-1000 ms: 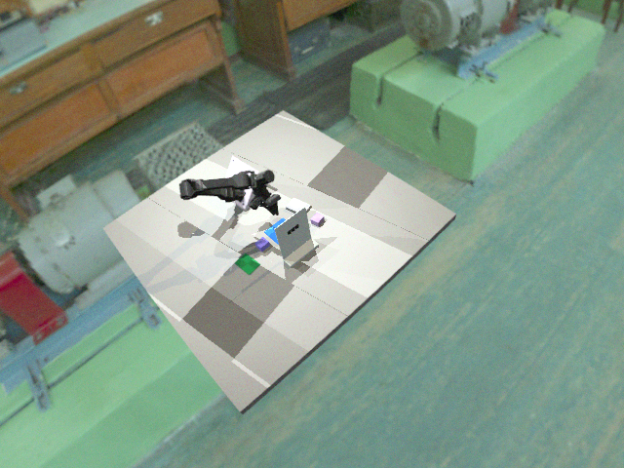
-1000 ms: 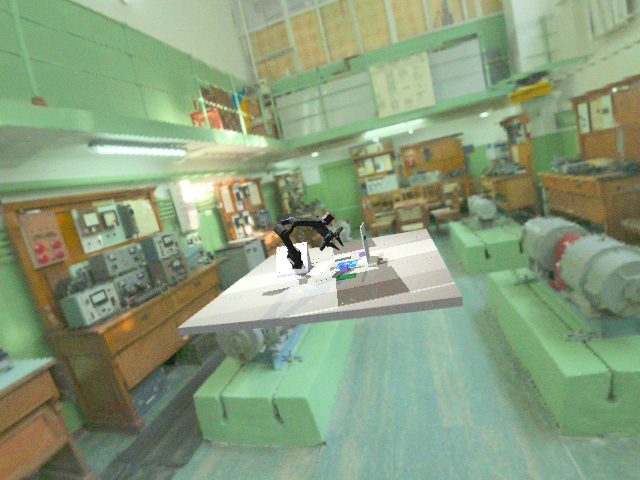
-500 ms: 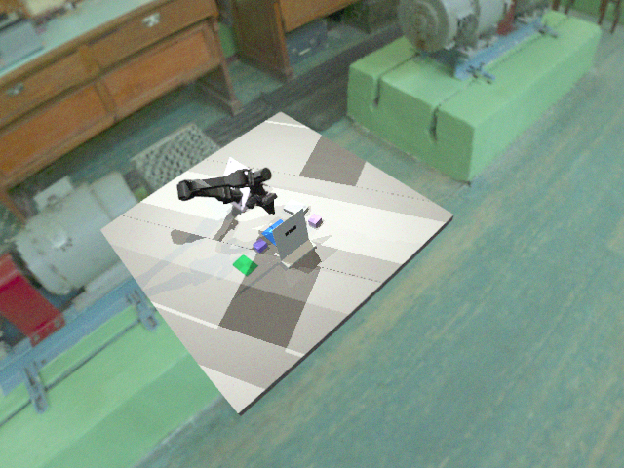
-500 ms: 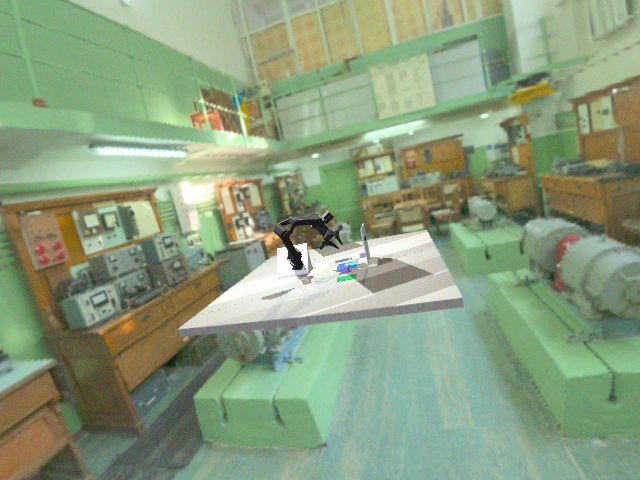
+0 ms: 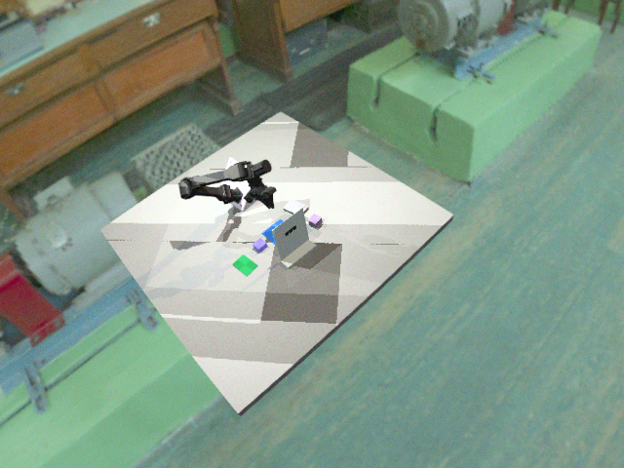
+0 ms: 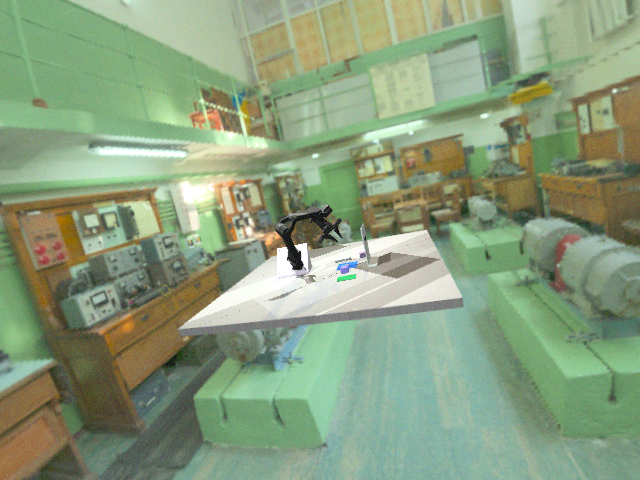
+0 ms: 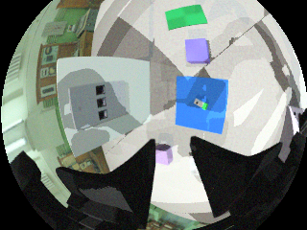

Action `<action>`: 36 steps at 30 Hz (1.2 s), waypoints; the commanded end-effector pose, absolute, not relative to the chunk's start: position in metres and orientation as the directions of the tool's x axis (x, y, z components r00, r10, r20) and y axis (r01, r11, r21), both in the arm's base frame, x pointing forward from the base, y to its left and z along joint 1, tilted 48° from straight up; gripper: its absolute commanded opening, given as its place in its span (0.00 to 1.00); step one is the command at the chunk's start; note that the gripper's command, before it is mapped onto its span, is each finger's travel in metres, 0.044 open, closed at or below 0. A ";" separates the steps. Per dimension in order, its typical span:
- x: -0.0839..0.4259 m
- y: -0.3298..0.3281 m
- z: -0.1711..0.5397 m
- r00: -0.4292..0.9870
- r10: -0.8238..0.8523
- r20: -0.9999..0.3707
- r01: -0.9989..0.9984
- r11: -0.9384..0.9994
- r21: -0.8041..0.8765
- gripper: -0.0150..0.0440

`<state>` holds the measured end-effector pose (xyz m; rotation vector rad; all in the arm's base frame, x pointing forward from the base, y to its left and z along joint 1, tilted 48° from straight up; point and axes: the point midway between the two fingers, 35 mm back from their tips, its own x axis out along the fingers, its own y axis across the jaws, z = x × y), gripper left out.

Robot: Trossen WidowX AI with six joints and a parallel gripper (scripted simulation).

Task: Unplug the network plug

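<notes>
The plug [image 7: 205,105] is a small pale piece with a green end, lying on the blue square [image 7: 187,120] [image 5: 269,232] [image 6: 353,265] on the table. The upright grey panel [image 7: 139,72] [image 5: 292,242] [image 6: 363,241] stands beside that square. Its three dark sockets [image 7: 101,102] show no plug in them. My gripper [image 7: 173,142] [image 5: 273,198] [image 6: 338,232] is part open, with nothing between the fingertips. It hangs in the air above the table, clear of the plug and the panel. The state of the plug's tab is too small to tell.
A purple cube [image 7: 197,51] [image 5: 259,245] [image 6: 344,269] lies between the blue square and a green square [image 7: 187,16] [image 5: 245,265] [image 6: 346,277]. A light purple cube [image 7: 164,154] [image 5: 315,220] and a flat white block [image 5: 295,207] lie on the other side.
</notes>
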<state>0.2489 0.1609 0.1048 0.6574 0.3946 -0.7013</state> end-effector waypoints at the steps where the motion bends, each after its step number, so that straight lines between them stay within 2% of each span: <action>1: 0.247 0.171 0.112 0.704 -0.461 -0.540 0.701 0.576 0.422 0.52; 21: 0.234 0.203 0.149 0.709 -0.462 -0.532 0.696 0.576 0.428 0.52; 32: 0.234 0.203 0.149 0.709 -0.462 -0.532 0.696 0.576 0.428 1.00; 36: 0.234 0.203 0.149 0.709 -0.462 -0.532 0.696 0.576 0.428 1.00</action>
